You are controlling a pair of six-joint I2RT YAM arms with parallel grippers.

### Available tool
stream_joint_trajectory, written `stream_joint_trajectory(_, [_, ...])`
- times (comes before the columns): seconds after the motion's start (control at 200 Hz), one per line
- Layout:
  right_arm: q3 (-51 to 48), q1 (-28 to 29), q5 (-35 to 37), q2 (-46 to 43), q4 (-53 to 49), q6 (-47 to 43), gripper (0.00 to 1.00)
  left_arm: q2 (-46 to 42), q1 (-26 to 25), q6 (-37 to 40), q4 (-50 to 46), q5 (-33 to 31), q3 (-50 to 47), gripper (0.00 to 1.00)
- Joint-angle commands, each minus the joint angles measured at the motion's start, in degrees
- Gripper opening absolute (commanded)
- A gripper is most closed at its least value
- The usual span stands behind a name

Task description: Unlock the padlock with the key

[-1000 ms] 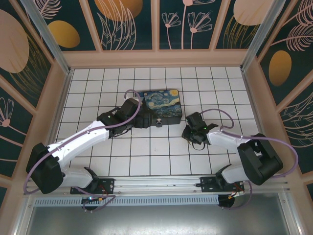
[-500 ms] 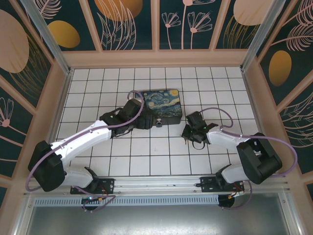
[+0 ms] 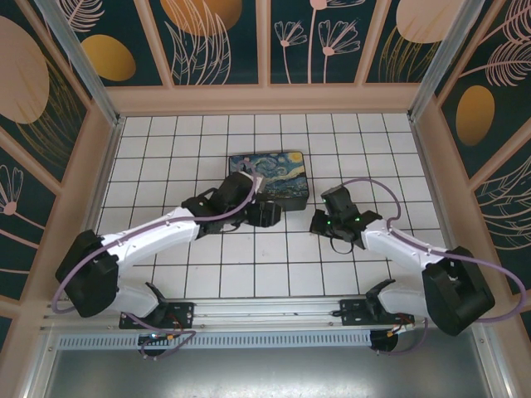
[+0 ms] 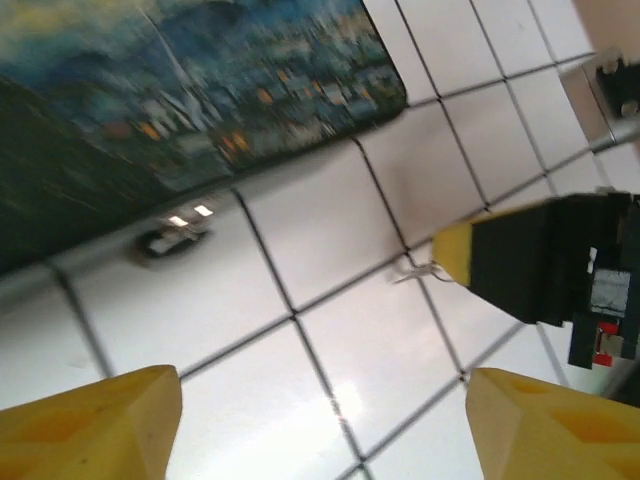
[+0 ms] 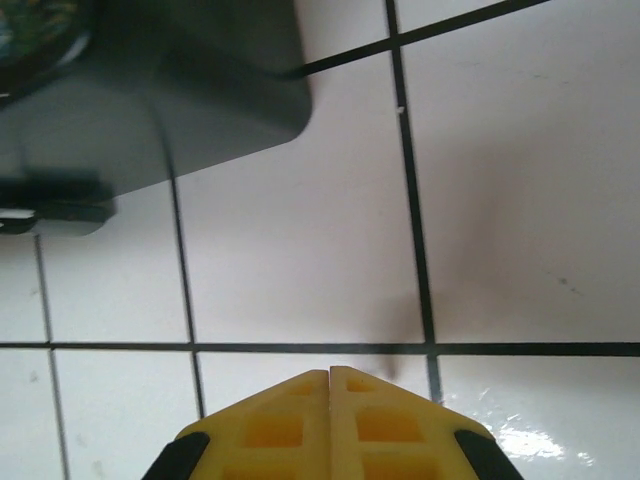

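— Hanging on the front of the box (image 4: 200, 90), the padlock (image 4: 172, 238): rigid, slick, likely light. Best pinched across the body.
— Left fingers (image 4: 90, 420) wide; right fingers (image 4: 455, 255) pressed together off the box's corner, key (image 4: 415, 268) seemingly at the tip.

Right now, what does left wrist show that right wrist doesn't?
Left wrist, not right wrist: the padlock hanging on the front of the black box. It also shows the open left end effector and the right end effector from outside, with what looks like the key pinched at its tip.
Right wrist, not left wrist: the right end effector's fingers close up, pressed shut, and a blurred dark shape at the left edge that I can't identify.
Both: the black box and the white tiled floor.
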Motion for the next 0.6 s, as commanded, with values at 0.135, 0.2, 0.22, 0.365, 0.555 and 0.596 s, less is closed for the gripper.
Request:
stream_joint_trajectory(0.135, [3.71,-0.28,-8.41,-5.30,-2.24,-1.30,0.00,1.40,-0.01,-10.67,26.33,16.77,-10.96,0.61])
stream_joint_trajectory(0.2, [4.40,-0.28,-9.12,-5.98,-2.53,-0.29,0.00,2.78,0.02,-15.01,32.45,17.37,-13.78,0.58])
stream_joint_trajectory(0.22, [4.64,-0.28,-9.21,-6.14,-2.61,0.33,0.00,3.13,-0.08,-16.68,35.13,17.67,-14.86,0.56])
stream_joint_trajectory(0.365, [5.47,-0.28,-11.37,-7.28,-0.49,6.12,0.00,3.22,-0.72,-16.10,42.63,16.11,-18.87,0.48])
stream_joint_trajectory(0.555, [3.74,-0.25,-15.79,-7.34,5.23,16.71,0.00,4.42,-3.67,-0.33,41.11,12.91,-16.94,0.40])
stream_joint_trajectory(0.596, [3.15,-0.28,-17.01,-7.41,6.60,18.69,0.00,5.34,-4.49,2.38,39.81,10.96,-16.04,0.39])
